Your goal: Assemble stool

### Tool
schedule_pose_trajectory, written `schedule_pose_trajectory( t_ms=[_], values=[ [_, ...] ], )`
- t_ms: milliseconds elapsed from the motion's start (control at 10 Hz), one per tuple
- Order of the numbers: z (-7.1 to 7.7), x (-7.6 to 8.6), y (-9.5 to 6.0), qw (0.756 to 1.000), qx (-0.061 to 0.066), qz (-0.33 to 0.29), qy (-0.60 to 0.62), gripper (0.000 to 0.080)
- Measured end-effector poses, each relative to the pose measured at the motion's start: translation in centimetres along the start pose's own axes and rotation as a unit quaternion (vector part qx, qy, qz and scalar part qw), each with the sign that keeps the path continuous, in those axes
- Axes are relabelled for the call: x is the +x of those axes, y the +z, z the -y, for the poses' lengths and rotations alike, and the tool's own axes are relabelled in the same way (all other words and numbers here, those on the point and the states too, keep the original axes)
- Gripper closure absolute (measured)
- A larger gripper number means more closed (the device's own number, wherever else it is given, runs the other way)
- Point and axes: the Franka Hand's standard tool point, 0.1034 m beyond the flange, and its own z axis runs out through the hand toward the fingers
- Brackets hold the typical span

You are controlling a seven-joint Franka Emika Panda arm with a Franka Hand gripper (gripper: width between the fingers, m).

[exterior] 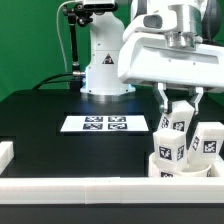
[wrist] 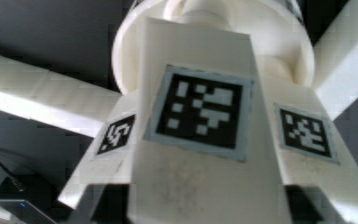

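Exterior view: the claw (exterior: 178,110) is drawn in narrow and grips the held leg (exterior: 180,124) of the stool, one finger on each side of the white block's upper end; the held leg is tilted under the claw, a black-and-white tag facing the camera; whether its lower end rests on anything cannot be told. Just beside it, lower than the claw and toward the exterior view's right, stands the second leg (exterior: 206,140); below the claw, toward the exterior view's left, is the third leg (exterior: 166,150), also tagged. Under these a rounded white edge, apparently the seat (exterior: 162,170), shows just above the white rail (exterior: 90,190) that runs across in front of the claw; most of it is hidden. The marker board (exterior: 105,124) lies flat on the black worktop (exterior: 40,125), well apart from the claw toward the exterior view's left; the arm's base (exterior: 103,65) stands beyond it.

Wrist view: the held leg (wrist: 194,160) fills the frame directly beneath the claw; a large tag (wrist: 204,108) sits on its broad face, with smaller tags on the other two legs either side; pale bars cross the dark worktop behind, too blurred to name.
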Motion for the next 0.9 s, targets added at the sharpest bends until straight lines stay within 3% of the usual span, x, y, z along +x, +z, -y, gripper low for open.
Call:
schedule_pose_trajectory(
  t_ms=[900],
  values=[
    [-0.17,0.09,0.03,1.000,-0.008,-0.029,-0.002,0.0472]
  ],
)
